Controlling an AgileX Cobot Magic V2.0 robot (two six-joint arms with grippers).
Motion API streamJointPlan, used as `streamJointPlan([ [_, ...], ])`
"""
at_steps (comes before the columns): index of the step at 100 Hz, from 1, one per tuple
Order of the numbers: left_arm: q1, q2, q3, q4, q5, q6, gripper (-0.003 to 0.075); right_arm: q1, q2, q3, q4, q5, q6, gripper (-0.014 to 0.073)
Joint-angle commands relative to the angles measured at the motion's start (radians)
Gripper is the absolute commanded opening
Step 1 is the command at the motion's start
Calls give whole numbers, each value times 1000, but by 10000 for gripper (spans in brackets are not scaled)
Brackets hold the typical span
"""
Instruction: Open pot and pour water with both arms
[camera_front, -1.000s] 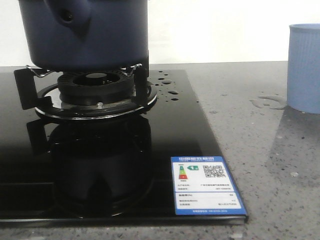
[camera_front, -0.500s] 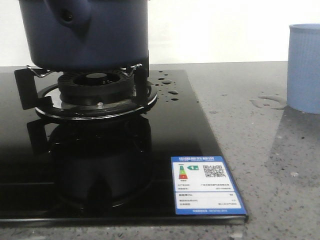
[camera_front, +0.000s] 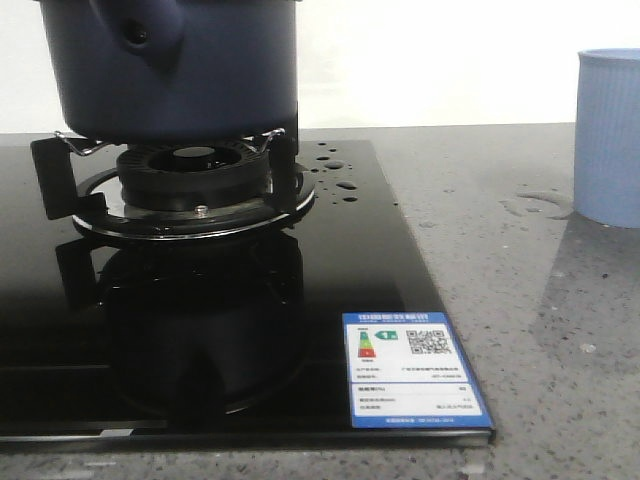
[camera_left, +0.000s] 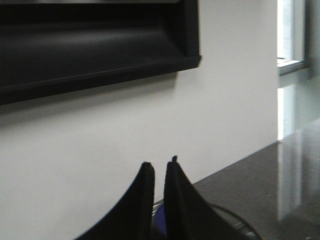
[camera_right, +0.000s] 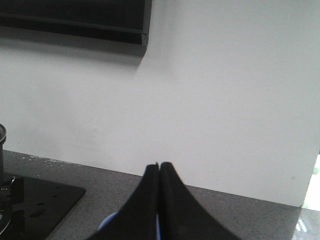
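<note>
The dark navy pot (camera_front: 180, 65) stands on the burner's metal stand (camera_front: 185, 190), its handle socket (camera_front: 135, 35) facing me and its top cut off by the frame. Water shows as droplets (camera_front: 338, 170) on the black glass hob (camera_front: 380, 260) and as a thin film (camera_front: 538, 203) on the counter. Neither gripper appears in the front view. My left gripper (camera_left: 159, 167) has its fingers nearly together, with a dark blue part (camera_left: 159, 225) of the pot showing low beyond them. My right gripper (camera_right: 159, 166) is shut, fingertips touching, above something pale blue (camera_right: 107, 223).
A pale blue ribbed cup (camera_front: 610, 140) stands on the grey speckled counter (camera_front: 530, 330) at the right edge. A blue-and-white energy label (camera_front: 412, 372) is stuck at the hob's near right corner. A white wall and a dark hood (camera_left: 90, 45) rise behind.
</note>
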Motion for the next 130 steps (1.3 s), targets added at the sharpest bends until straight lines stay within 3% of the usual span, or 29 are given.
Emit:
streamJointPlan([
  [1, -2, -155, 114, -43, -158, -13, -20, -2, -92, 41, -26, -62, -4, -74],
  [13, -2, -323, 318, -43, -242, -13, -19, -2, -218, 151, -13, -62, -4, -74],
  [45, -2, -596, 645, -45, -232, -13, -20, -2, -308, 244, 21, -82, -4, -74],
  [130, -7, -620, 679, -33, -232, -13, -19, -2, -308, 244, 21, -107, -4, -74],
])
